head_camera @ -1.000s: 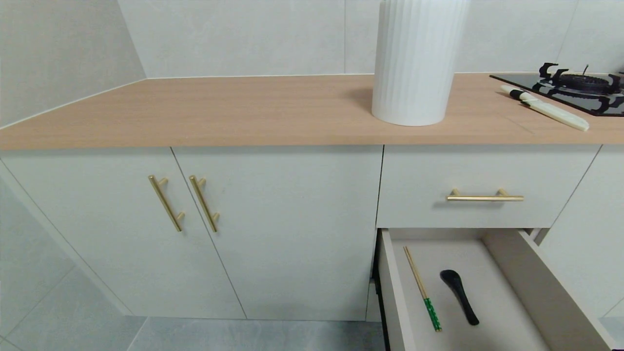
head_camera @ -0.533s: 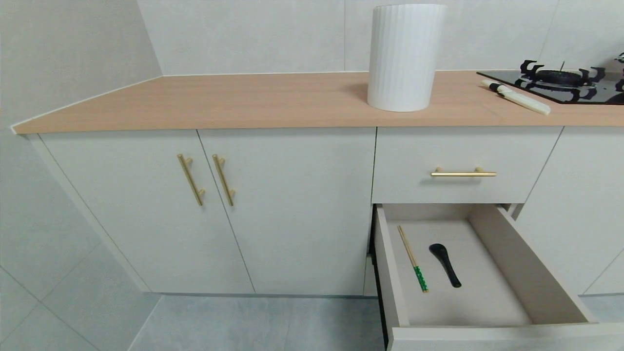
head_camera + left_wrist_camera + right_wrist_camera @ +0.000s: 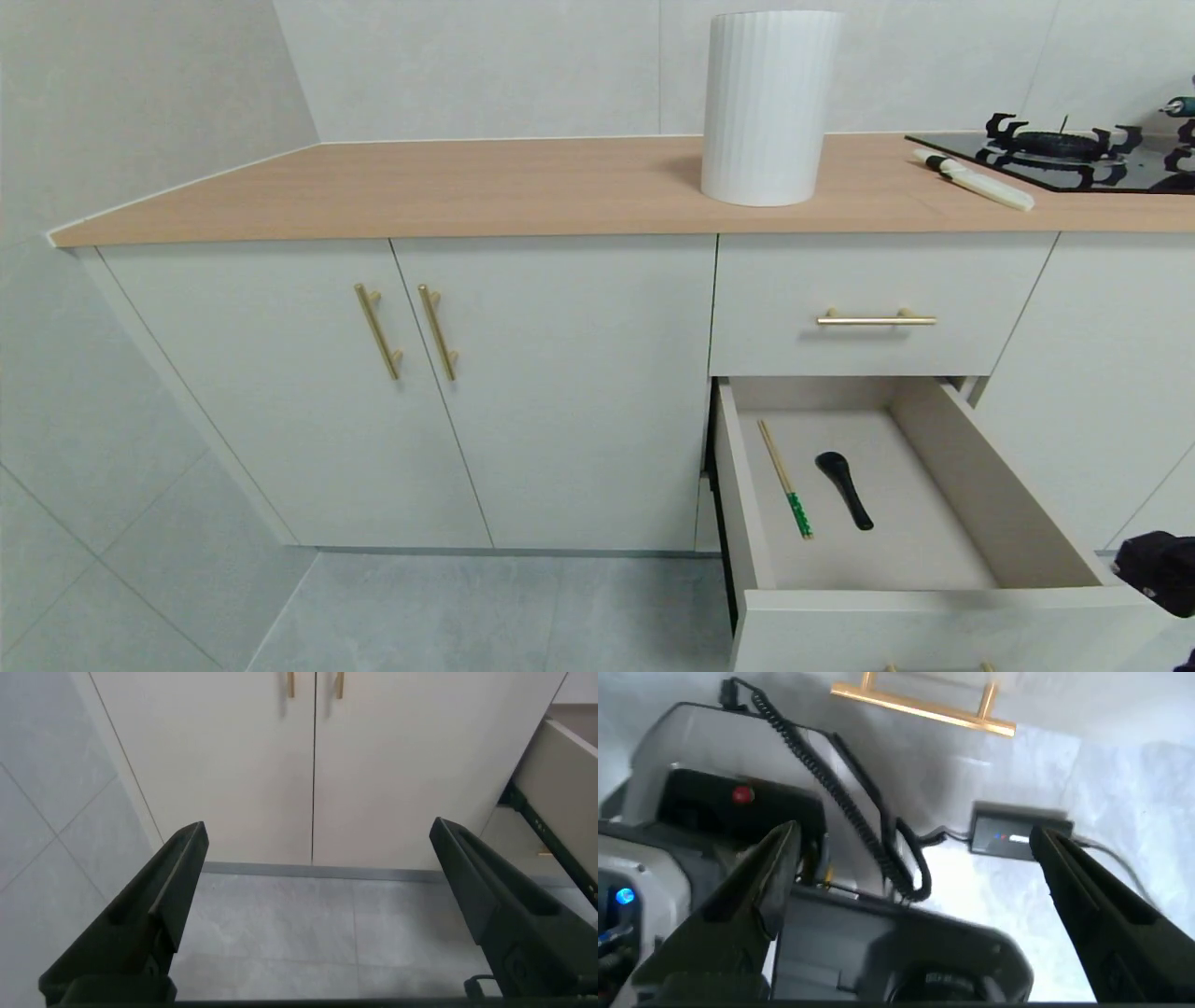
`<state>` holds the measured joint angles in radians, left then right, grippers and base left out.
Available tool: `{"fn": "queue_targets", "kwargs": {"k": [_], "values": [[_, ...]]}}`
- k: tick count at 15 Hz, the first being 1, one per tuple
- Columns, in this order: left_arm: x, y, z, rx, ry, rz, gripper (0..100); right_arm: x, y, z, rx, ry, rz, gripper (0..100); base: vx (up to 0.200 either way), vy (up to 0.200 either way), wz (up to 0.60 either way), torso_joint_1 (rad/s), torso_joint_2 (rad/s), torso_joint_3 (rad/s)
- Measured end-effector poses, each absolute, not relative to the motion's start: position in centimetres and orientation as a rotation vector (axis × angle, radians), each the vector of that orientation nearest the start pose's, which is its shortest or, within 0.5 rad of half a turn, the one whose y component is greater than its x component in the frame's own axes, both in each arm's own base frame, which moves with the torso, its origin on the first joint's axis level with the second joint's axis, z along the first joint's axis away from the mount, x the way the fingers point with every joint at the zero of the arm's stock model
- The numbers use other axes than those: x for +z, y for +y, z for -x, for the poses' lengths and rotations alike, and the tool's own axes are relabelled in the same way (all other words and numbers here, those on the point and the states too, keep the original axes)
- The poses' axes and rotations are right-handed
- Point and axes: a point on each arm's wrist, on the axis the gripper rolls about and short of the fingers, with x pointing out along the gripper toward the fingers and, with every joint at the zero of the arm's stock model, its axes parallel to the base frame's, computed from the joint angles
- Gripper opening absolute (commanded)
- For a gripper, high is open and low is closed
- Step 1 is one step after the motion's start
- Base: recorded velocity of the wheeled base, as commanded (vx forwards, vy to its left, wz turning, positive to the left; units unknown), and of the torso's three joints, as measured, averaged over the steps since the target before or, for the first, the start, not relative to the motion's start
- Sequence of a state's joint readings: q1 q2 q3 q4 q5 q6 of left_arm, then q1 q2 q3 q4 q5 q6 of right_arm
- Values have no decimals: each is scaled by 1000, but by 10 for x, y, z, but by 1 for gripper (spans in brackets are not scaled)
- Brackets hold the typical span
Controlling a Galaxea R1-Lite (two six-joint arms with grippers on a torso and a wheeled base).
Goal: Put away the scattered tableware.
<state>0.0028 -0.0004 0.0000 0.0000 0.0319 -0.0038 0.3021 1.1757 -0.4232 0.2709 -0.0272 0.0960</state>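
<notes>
The left gripper (image 3: 318, 833) is spread wide with nothing between its fingers. Bare floor (image 3: 308, 924) lies under it, shut doors (image 3: 374, 765) stand beyond its fingertips, and the open drawer (image 3: 570, 765) juts out off to its right. The right gripper (image 3: 917, 835) is also fully spread and holds nothing, with a gold handle (image 3: 920, 709) beyond its fingertips.

Inside the drawer (image 3: 1018, 495), pale chopsticks (image 3: 784, 478) with green ends lie along one wall. A glossy black spoon (image 3: 845, 490) lies just beside them, not touching, and flat room is free on its other side.

A cream-bladed, dark-handled knife (image 3: 976, 179) lies on the counter (image 3: 467, 187), well above both grippers, beside the hob (image 3: 1055, 154) and apart from a white ribbed vase (image 3: 766, 107).
</notes>
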Motion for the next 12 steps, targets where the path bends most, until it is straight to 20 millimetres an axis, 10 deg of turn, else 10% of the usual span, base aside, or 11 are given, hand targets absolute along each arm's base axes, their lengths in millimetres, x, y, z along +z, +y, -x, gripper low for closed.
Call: {"fn": "queue_targets", "kwargs": {"k": [12], "values": [[75, 1, 23, 35, 0, 4, 100, 108, 62, -178, 169, 1036, 131, 100, 0, 0, 0, 0, 0, 0]]}}
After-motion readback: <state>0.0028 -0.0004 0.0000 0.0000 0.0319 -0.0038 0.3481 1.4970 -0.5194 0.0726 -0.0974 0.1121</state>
